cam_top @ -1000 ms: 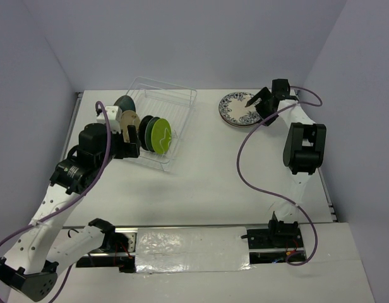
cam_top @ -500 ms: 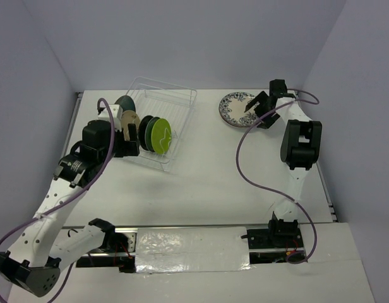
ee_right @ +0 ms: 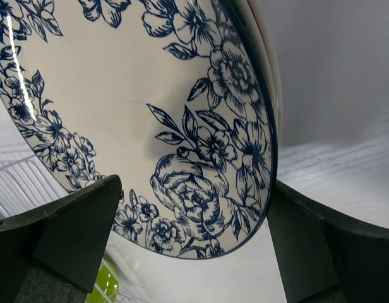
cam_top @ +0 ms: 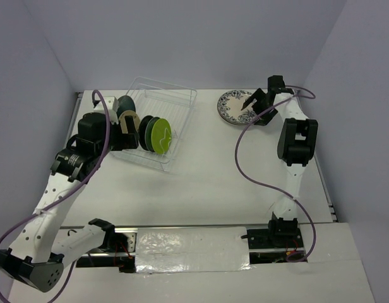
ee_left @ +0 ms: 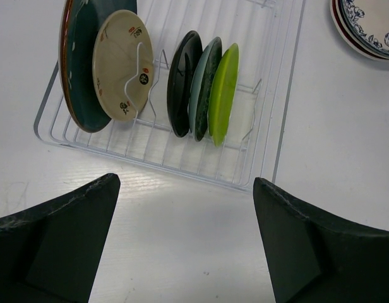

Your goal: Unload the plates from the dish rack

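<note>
Left gripper moved farther along dish rack, jaws wide apart, right gripper edged back over white-blue floral plate, jaws apart.

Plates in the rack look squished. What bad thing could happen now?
The lime green plate stands packed against two dark plates, so the open left gripper might knock a neighbour over. The tan plate stands right in front of the dark teal plate; pulling one could tip the other. The open right gripper over the floral plate might shove it sideways.
</note>
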You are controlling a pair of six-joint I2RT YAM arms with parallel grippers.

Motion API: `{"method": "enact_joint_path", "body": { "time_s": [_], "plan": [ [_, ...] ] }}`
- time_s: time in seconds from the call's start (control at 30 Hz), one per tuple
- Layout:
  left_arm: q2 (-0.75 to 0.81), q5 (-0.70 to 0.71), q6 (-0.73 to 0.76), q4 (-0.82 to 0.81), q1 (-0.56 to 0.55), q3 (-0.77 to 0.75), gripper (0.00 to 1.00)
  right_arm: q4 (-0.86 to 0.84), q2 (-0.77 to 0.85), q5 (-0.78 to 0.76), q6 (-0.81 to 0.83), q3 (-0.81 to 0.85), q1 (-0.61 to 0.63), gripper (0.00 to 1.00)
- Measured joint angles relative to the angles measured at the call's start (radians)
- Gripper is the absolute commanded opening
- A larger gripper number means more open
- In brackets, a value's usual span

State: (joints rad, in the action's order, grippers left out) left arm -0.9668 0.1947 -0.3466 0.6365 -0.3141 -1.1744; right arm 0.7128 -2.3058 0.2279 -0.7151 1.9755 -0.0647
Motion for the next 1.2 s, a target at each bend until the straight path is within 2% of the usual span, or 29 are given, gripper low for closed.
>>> {"method": "enact_joint_path", "body": {
  "time_s": [0.27, 0.67, 1.2],
  "plan": [
    [-0.008, -0.017, 0.0, 0.0, 0.004, 0.0, 0.99, 0.012, 0.015, -0.053, 0.03, -0.041, 0.002, 1.0],
    [-0.037, -0.027, 0.001, 0.0, 0.005, 0.0, 1.0, 0.031, 0.03, -0.1, 0.069, -0.011, 0.003, 1.0],
    [-0.038, -0.044, 0.003, -0.011, 0.028, 0.005, 1.0, 0.01, 0.031, -0.01, 0.079, 0.002, 0.009, 0.99]
  ]
}}
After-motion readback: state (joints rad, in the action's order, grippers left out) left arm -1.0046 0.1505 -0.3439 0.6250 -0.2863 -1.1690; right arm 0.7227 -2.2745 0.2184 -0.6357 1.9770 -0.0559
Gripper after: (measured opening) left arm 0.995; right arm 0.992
